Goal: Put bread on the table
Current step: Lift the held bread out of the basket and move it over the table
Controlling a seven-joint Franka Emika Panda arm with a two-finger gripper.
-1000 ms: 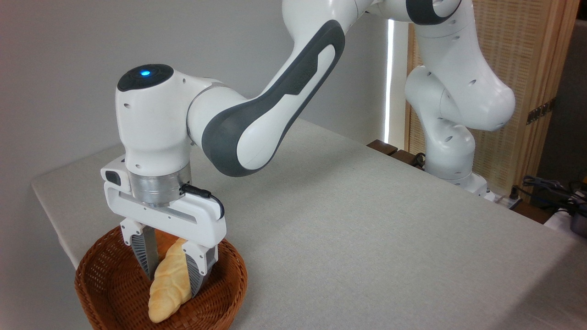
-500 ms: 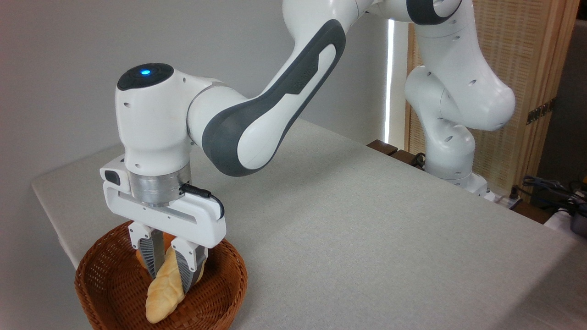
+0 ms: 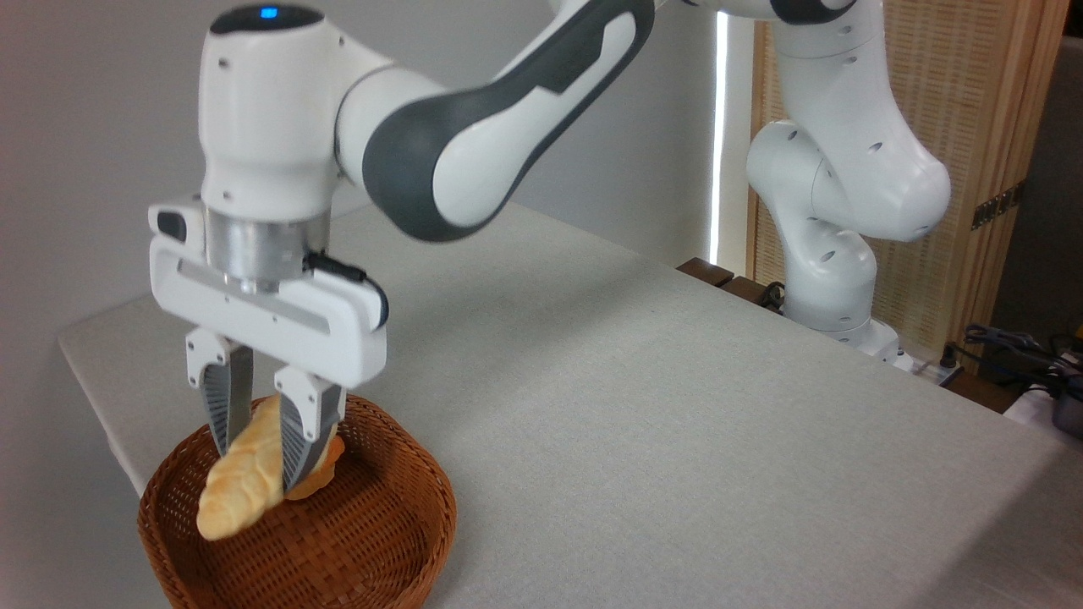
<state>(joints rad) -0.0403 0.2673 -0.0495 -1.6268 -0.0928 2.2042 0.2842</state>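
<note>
— Camera: what have your fingers got?
— My gripper (image 3: 258,444) pinches the bread (image 3: 241,482), tilted, low end toward 7 o'clock, over the basket (image 3: 372,541).
— And the table (image 3: 643,406)?
— At 3 o'clock, untouched by bread.

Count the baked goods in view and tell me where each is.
2. The bread hangs tilted in the gripper's jaws above the basket; an orange bun sits behind it, mostly hidden. More may be hidden.

The gripper's right finger (image 3: 302,436) hides most of an orange bun (image 3: 326,463) behind it. The wicker basket (image 3: 381,541) is cut off by the bottom edge, and the robot arm (image 3: 525,93) by the top edge.
</note>
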